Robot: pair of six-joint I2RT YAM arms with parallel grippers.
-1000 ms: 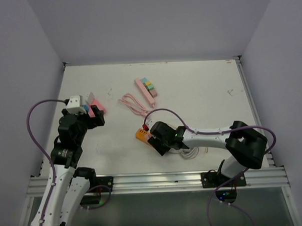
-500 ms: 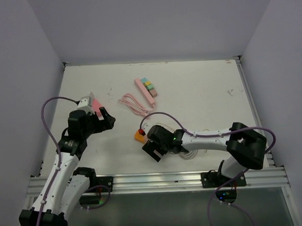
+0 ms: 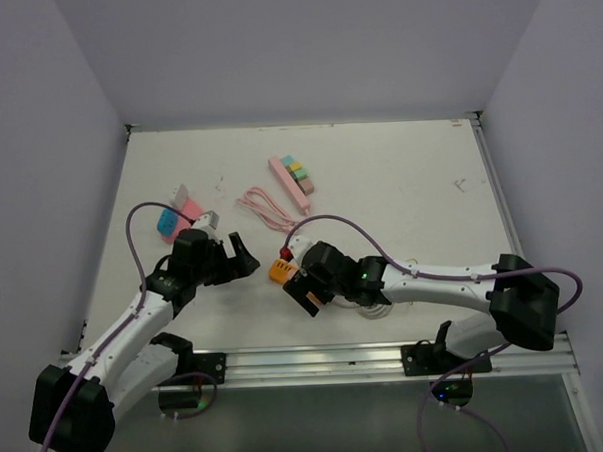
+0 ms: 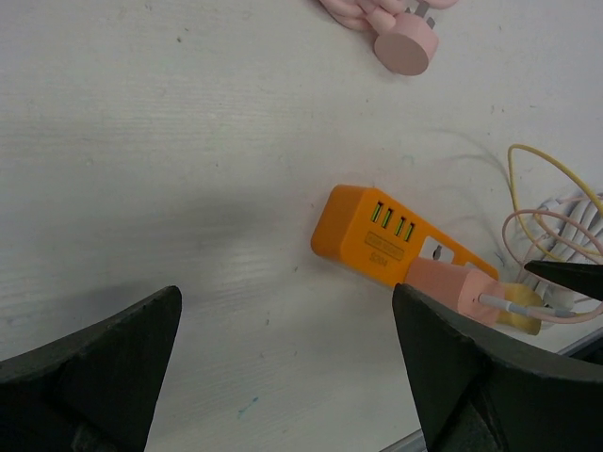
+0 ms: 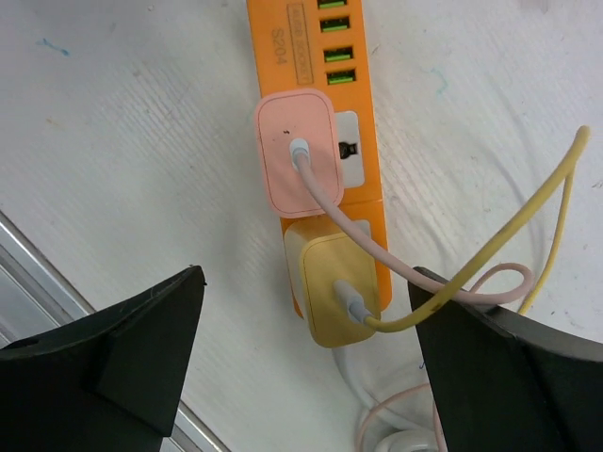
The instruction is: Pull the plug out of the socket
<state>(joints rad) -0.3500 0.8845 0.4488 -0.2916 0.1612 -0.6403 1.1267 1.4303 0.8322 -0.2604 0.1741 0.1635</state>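
Writing: the orange socket strip [image 5: 323,113] carried a short line of dark print beside its four green USB ports, too small and blurred to read with confidence; no other lettering could be made out. In the top view the strip lay at about 6 o'clock from the table's centre. The pink plug [image 5: 297,151] sat seated in the strip, with the yellow plug [image 5: 334,278] seated just beside it at 6 o'clock of it in the right wrist view. A pink lead [image 5: 377,250] and a yellow lead [image 5: 542,221] ran from their faces. Right arm: stretched low across the table toward 9 o'clock, wrist directly above the strip. The right gripper [image 5: 303,282] stood spread wide, one finger on each side of the strip, touching neither plug and gripping nothing. Left arm: folded low, forearm reaching toward 1 to 2 o'clock. The left gripper [image 4: 285,311] was likewise spread to its full width and empty, aimed at the strip from its 9 o'clock side, near it but apart. A pink coiled cable [image 3: 266,208] lay at 12 o'clock of the strip, apart from it.
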